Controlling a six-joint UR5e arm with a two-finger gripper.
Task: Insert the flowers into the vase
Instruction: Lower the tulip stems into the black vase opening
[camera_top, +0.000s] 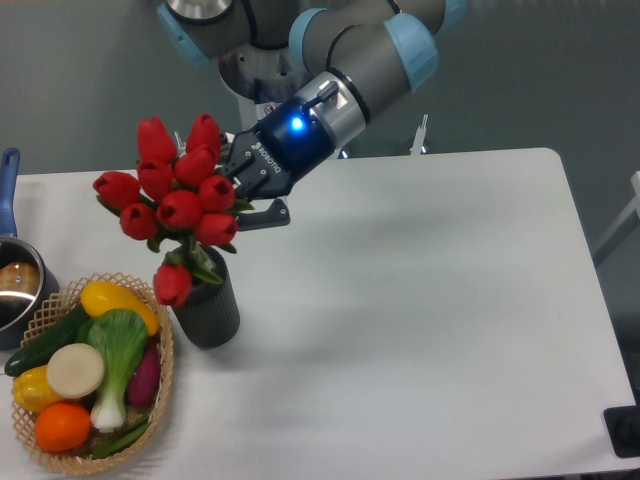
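The flowers (178, 195), a bunch of red tulip heads with green stems and leaves, are held in my gripper above the vase (210, 308), and one head droops over its left rim. The vase is a dark grey ribbed cylinder on the left part of the white table (420, 300). My gripper (241, 187) is just to the right of the tulip heads, above the vase. Its jaws are closed on the flowers, one finger (264, 216) below and one above. The tulip heads hide the fingertips.
A wicker basket (164, 352) with a leek, a lemon, an orange and other produce stands right beside the vase on its left. A steel pot (16, 290) with a blue handle sits at the table's left edge.
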